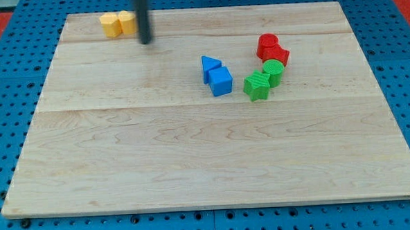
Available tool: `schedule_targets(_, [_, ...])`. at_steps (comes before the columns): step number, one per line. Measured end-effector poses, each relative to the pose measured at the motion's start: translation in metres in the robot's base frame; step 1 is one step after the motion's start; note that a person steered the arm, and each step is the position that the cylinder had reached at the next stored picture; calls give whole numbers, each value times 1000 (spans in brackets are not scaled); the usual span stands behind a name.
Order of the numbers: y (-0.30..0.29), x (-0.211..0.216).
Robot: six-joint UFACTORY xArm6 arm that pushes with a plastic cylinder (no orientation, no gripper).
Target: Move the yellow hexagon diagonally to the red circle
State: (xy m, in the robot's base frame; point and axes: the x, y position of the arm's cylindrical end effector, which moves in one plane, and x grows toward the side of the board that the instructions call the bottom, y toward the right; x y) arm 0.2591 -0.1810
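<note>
The yellow hexagon (109,25) lies near the board's top edge toward the view's left, touching a second yellow block (126,23) on its right whose shape is hard to make out. My tip (146,41) stands just to the right of that pair and slightly below it, close to the second yellow block; whether it touches is unclear. The rod has no jaws and holds nothing. The red circle (267,43) sits well apart on the view's right, touching another red block (277,56) below it. Just under those are a green round block (273,72) and a green star-like block (256,86), touching. Left of them a blue triangle (210,65) rests against a blue cube (221,81) on the wooden board (193,157)
</note>
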Motion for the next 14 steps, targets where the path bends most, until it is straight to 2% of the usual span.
schedule_targets(1, [-97, -43])
schedule_targets(2, [-76, -47])
schedule_targets(3, [-29, -59])
schedule_targets(4, [-26, -56])
schedule_targets(5, [21, -14])
schedule_targets(6, [-19, -11])
schedule_targets(7, [-56, -63])
schedule_targets(8, [8, -67])
schedule_targets(9, [127, -55])
schedule_targets(10, [184, -15])
schedule_targets(11, [186, -8])
schedule_targets(12, [181, -48])
schedule_targets(13, [185, -66])
schedule_targets(14, [230, -58])
